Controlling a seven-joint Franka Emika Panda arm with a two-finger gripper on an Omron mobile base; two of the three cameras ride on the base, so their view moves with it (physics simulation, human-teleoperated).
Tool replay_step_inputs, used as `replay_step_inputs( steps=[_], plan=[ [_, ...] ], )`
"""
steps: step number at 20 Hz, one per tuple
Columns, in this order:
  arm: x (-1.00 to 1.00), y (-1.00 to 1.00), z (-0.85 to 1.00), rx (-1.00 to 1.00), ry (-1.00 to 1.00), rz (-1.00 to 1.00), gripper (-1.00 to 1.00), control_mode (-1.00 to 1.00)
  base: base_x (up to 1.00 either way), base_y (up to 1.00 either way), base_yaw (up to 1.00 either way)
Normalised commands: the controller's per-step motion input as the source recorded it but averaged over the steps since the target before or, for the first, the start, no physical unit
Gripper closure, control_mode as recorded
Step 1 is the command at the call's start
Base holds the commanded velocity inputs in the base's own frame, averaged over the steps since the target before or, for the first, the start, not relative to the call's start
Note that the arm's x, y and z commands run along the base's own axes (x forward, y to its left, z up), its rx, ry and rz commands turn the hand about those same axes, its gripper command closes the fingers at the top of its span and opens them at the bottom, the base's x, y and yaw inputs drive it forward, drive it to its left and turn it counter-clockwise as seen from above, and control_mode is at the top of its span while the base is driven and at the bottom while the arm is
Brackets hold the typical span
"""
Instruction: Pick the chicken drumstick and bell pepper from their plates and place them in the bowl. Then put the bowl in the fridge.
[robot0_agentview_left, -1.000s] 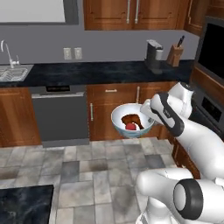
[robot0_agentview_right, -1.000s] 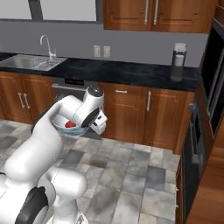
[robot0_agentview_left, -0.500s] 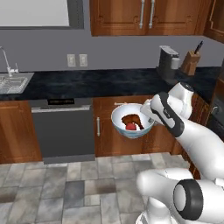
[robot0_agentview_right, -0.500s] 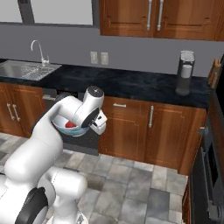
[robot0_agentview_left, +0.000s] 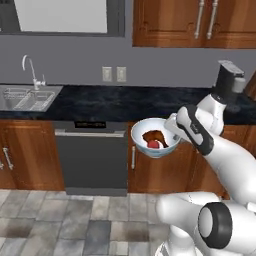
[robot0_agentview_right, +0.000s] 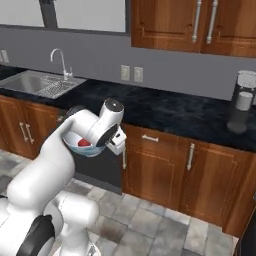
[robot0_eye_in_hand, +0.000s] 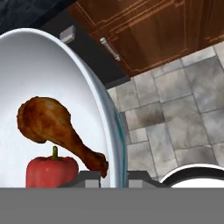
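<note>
one bowl (robot0_agentview_left: 156, 139) gripped by end effector (robot0_eye_in_hand: 113, 175), one chicken drumstick (robot0_eye_in_hand: 56, 127), one bell pepper (robot0_eye_in_hand: 51, 171)

Even, soft rendered light, no glare, faint shadows, slightly coarse and blurry throughout.

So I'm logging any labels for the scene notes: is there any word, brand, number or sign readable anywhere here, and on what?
None can be read.
Black dishwasher: faint light marks on its control strip, too small and blurred to read.
White deep bowl in the gripper, dark coffee machine, wooden cabinets: no lettering.
</note>
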Motion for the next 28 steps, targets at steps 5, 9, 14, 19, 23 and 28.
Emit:
replay_step_inputs(
  steps=[5, 9, 14, 19, 23, 28],
  plan=[
    [0.00, 0.00, 0.00, 0.00, 0.00, 0.00, 1.00, 1.00, 0.34, 0.13, 0.63],
    [0.00, 0.00, 0.00, 0.00, 0.00, 0.00, 1.00, 1.00, 0.33, 0.17, 0.65],
    [0.00, 0.00, 0.00, 0.00, 0.00, 0.00, 1.00, 1.00, 0.61, 0.25, 0.38],
    [0.00, 0.00, 0.00, 0.00, 0.00, 0.00, 1.00, 1.00, 0.78, 0.23, 0.27],
    [0.00, 0.00, 0.00, 0.00, 0.00, 0.00, 1.00, 1.00, 0.90, 0.24, 0.18],
    [0.00, 0.00, 0.00, 0.00, 0.00, 0.00, 1.00, 1.00, 0.86, 0.23, 0.20]
  ],
)
